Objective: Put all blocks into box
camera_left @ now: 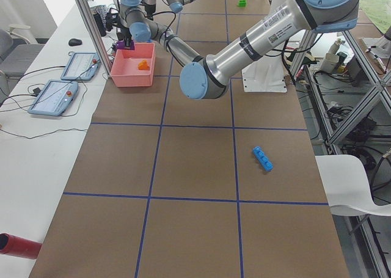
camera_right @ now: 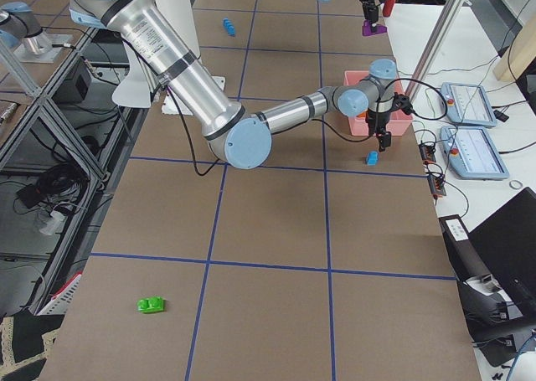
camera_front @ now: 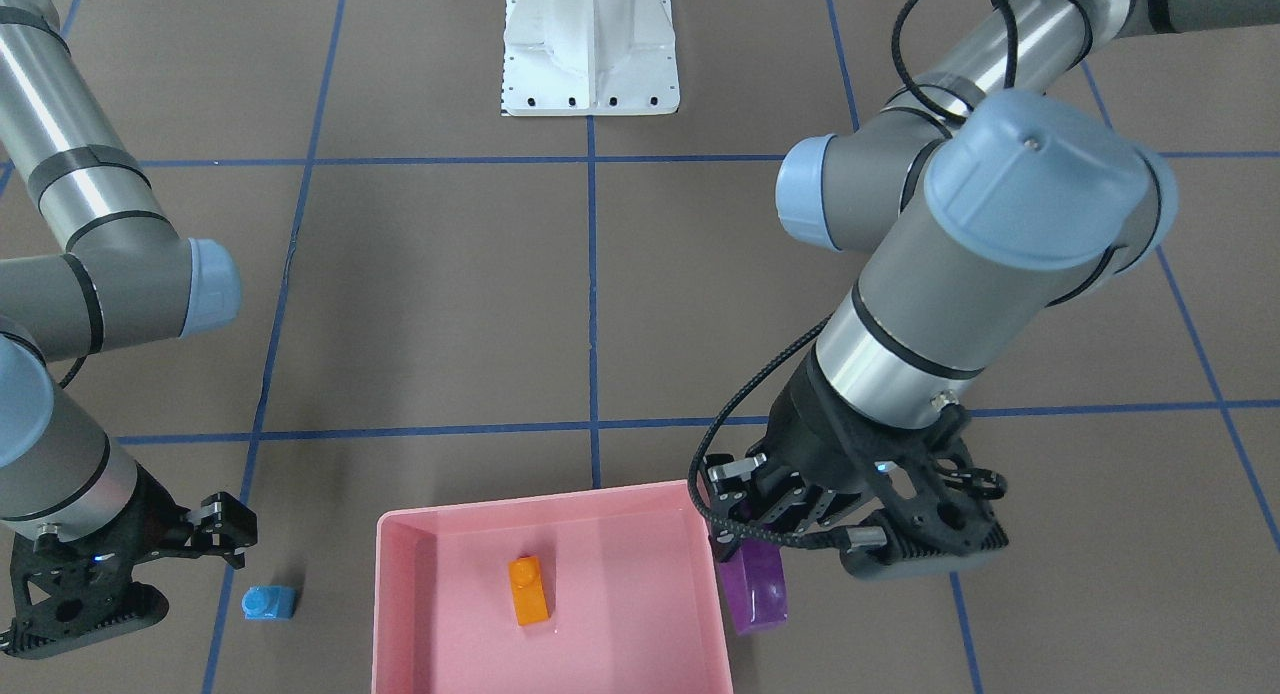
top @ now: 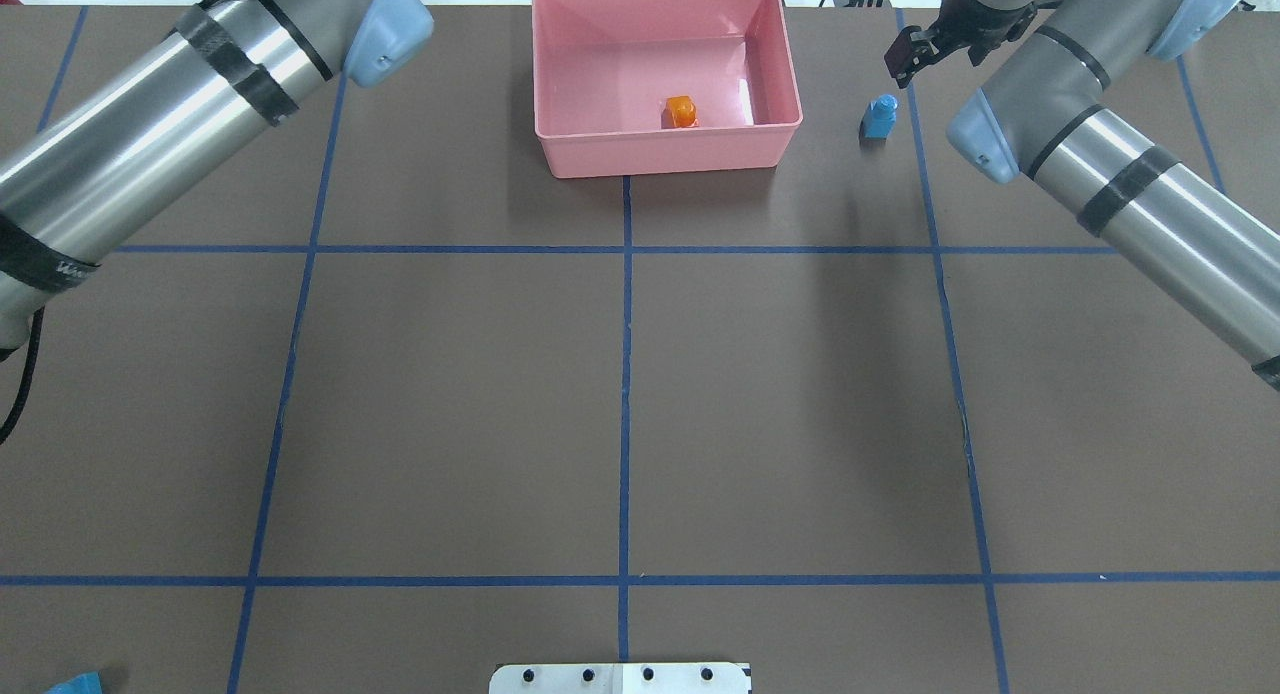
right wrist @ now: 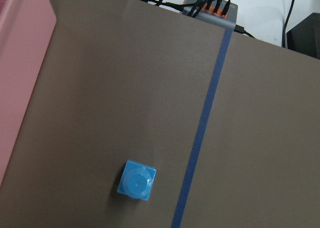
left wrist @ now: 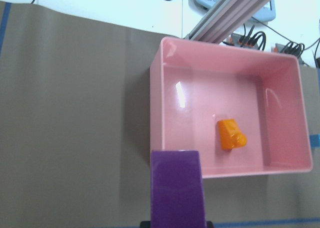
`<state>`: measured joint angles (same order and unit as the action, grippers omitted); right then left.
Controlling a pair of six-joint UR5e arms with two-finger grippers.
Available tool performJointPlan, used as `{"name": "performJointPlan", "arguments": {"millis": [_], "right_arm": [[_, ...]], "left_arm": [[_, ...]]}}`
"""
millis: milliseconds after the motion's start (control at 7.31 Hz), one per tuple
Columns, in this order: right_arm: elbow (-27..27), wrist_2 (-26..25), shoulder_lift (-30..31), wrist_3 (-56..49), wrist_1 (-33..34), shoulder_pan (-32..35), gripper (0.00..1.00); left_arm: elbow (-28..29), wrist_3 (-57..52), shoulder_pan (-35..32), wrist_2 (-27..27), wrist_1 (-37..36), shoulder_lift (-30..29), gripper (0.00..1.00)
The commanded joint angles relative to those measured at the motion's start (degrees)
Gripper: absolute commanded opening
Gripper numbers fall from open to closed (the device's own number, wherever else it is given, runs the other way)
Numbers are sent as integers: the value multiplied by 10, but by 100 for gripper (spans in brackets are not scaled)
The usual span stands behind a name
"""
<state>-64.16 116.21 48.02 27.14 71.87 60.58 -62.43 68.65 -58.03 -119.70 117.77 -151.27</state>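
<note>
The pink box (camera_front: 400, 614) holds the orange block (camera_front: 527, 590). My left gripper (camera_front: 750, 546) is shut on the purple block (camera_front: 755, 589) and holds it upright just outside the box's side wall. In the left wrist view the purple block (left wrist: 178, 188) hangs before the box (left wrist: 160, 112), with the orange block (left wrist: 231, 134) inside. My right gripper (camera_front: 135, 589) is open and empty, close beside the small blue block (camera_front: 268, 602), which stands on the table (right wrist: 136, 180). The long blue block (camera_left: 263, 158) and the green block (camera_right: 152, 304) lie far from the box.
The white robot pedestal (camera_front: 590, 49) stands at the table's robot side. Blue tape lines (top: 625, 374) grid the brown table. Control tablets (camera_left: 55, 95) and cables lie on the white bench beyond the box. An aluminium post (camera_right: 435, 38) rises near the box.
</note>
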Motion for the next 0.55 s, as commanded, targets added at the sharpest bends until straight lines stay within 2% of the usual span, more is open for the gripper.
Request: {"name": "performJointPlan", "arguments": {"millis": [0, 137, 274, 410], "right_arm": [[87, -29, -12, 24, -98, -19, 100], [136, -45, -46, 60, -123, -40, 100], [155, -69, -56, 74, -129, -55, 100], [161, -71, -59, 78, -129, -61, 100]], "left_arm": [[62, 6, 32, 63, 25, -37, 0], [78, 6, 49, 91, 44, -40, 0], [97, 11, 69, 131, 63, -42, 0], [113, 20, 77, 147, 81, -45, 0]]}}
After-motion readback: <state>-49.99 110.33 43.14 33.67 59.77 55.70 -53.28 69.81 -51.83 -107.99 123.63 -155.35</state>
